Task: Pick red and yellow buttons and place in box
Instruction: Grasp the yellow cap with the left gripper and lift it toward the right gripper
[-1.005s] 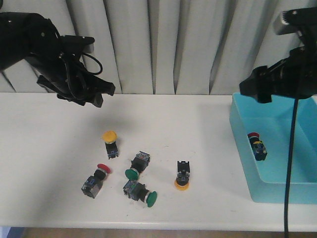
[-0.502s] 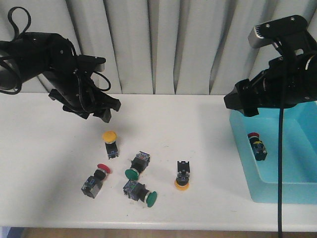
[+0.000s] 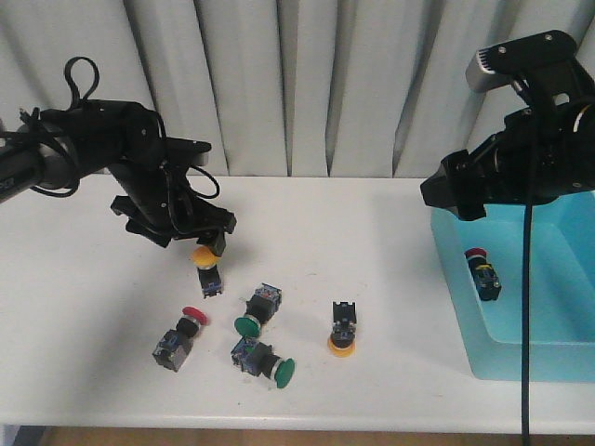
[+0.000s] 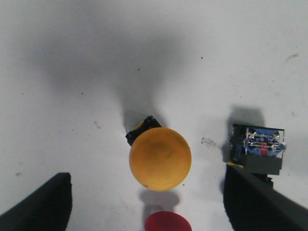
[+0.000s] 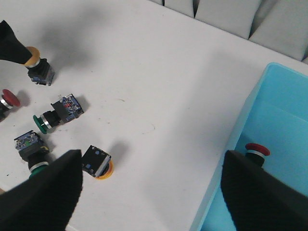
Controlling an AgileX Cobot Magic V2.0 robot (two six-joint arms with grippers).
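A yellow button [image 3: 204,256] stands upright on the white table, cap up. My left gripper [image 3: 189,240] is open just above it. In the left wrist view the yellow cap [image 4: 160,157] lies between the spread fingers, untouched. A red button [image 3: 192,316] lies nearer the front; its cap [image 4: 166,222] also shows in that view. A second yellow button [image 3: 342,345] stands cap-down at mid-table. The turquoise box [image 3: 548,311] at the right holds a red button [image 3: 477,255]. My right gripper [image 3: 456,190] is open and empty, high above the box's left edge.
Two green-capped switches [image 3: 246,324] [image 3: 283,372] lie among the buttons; one's body [image 4: 256,149] sits close to my left gripper's finger. The right wrist view shows the cap-down yellow button [image 5: 98,163] and the box [image 5: 279,110]. A pleated curtain closes the back.
My left gripper has moved down and to the right, ending over the upright yellow button. My right arm shifted slightly left, then held still.
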